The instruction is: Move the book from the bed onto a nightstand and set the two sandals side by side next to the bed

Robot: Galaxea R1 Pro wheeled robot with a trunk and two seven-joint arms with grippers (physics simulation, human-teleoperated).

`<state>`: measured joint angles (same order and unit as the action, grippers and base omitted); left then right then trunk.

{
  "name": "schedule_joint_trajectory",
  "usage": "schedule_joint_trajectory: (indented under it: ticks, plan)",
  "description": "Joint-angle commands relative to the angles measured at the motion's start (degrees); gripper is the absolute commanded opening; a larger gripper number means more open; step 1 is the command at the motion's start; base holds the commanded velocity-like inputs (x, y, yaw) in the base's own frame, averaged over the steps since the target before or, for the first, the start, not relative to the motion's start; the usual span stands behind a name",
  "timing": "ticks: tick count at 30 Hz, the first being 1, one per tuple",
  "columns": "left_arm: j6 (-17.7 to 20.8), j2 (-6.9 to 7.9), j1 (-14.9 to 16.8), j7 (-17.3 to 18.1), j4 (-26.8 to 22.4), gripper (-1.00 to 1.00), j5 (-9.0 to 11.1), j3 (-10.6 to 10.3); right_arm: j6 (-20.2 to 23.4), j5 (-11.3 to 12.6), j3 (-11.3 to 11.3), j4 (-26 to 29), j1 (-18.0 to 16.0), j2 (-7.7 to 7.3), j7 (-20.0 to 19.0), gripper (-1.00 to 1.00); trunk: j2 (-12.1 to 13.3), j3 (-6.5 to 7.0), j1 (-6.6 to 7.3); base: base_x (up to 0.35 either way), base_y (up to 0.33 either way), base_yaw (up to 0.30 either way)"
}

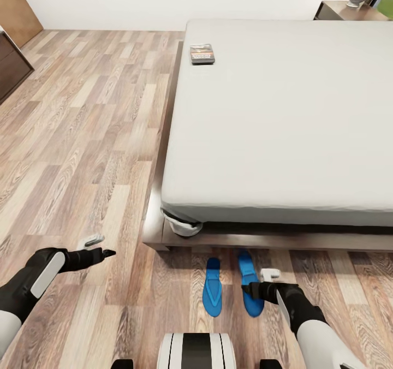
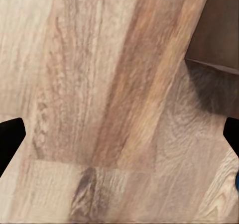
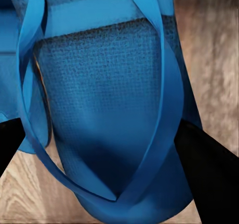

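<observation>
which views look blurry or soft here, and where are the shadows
Head view: sharp, even light, a dark shadow under the bed edge. Left wrist view: close floor grain looks soft. Right wrist view: sandal fills it, weave crisp, shaded toward the fingers.

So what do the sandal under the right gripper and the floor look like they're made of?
The sandal looks like soft foam or rubber: its matte blue sole has a fine woven-looking texture, with smooth, slightly shiny straps. The floor looks like wood or laminate planks: visible grain, knots and plank seams, low sheen. It's a render, so both are guesses.
</observation>
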<state>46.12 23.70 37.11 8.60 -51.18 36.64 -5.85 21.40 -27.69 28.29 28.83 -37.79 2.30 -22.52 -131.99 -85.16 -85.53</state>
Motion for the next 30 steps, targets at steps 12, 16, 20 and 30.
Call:
schedule_joint_trajectory:
  ticks: [12, 16, 20, 30]
  plan:
    - [0.2, -1.47, -3.78, 0.1, 2.62, 1.0, -0.32, -0.21, 2.49, -0.43, 0.53, -1.52, 3.37, -0.1, 0.08, -1.0, -0.02, -0.03, 0.01, 0.0, 0.0, 0.0]
    - [0.2, -1.47, -3.79, 0.1, 2.59, 1.0, -0.39, -0.21, 2.5, -0.54, 0.53, -1.56, 3.35, -0.1, 0.21, -1.0, -0.02, -0.03, 0.01, 0.0, 0.0, 0.0]
    - [0.2, -1.48, -3.8, 0.1, 2.58, 1.0, -0.42, -0.22, 2.52, -0.59, 0.53, -1.58, 3.34, -0.1, 0.29, -1.0, -0.02, -0.03, 0.01, 0.0, 0.0, 0.0]
    - [0.05, -1.54, -3.8, -0.64, 2.64, 1.0, -0.57, -0.28, 2.57, -0.68, 0.46, -1.58, 3.19, -0.07, 0.53, -1.0, -0.02, -0.03, 0.01, 0.0, 0.0, 0.0]
